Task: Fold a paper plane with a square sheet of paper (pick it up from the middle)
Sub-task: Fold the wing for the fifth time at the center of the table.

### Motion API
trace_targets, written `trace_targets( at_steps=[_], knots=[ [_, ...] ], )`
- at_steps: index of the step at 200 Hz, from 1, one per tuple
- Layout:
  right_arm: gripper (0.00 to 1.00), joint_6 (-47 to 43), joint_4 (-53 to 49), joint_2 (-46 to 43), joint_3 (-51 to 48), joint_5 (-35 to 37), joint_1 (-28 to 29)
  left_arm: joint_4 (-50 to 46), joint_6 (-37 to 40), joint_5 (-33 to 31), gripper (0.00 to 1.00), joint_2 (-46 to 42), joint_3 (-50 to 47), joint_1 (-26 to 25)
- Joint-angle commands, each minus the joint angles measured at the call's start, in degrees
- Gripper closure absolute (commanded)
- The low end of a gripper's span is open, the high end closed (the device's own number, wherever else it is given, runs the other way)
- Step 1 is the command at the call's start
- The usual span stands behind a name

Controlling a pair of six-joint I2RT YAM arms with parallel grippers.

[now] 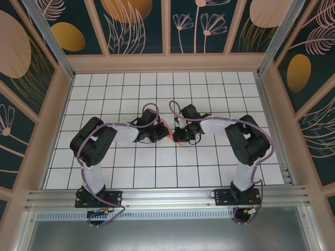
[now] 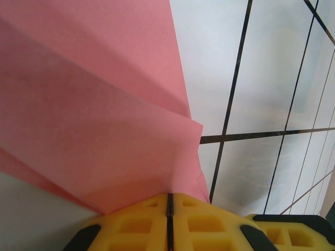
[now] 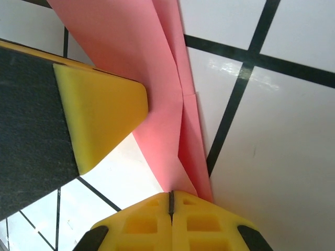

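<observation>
Mid-fold: the paper (image 2: pixel 94 104) sits at mid-table (image 1: pixel 157 172) between the arms, already in layered creases. The left gripper (image 2: pixel 170 206) is clenched on one edge and the right gripper (image 3: pixel 171 201) is clamped on the creased end. The next move likely calls for both to work together, pressing the centre crease sharp without tearing

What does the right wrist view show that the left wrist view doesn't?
Right wrist view: the other arm's yellow pad comes in from the left, up against the folded pink paper, which looks narrow here with a long centre crease. Left wrist view: wide overlapping layers of that paper fan out up and to the left. Both: the right end effector and the left end effector are each shut on the paper, over the white tiled table.
</observation>
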Motion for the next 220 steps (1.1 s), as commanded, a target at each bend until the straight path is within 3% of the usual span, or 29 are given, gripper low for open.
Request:
trace_targets(
  at_steps=[1,76,220],
  knots=[
    [0.96,-1.47,-4.47,-0.16,-1.66,1.7,-0.98,-9.03,2.24,-10.07,0.88,4.83,-1.51,0.87],
    [0.96,-1.38,-2.6,-1.4,-3.44,-3.83,-1.66,-8.94,2.53,-10.03,0.89,4.24,-1.76,0.86],
    [0.95,0.23,-4.26,-3.71,-10.59,-0.95,-2.83,-9.27,2.18,-10.55,0.89,4.64,-1.95,0.85]
  ],
)
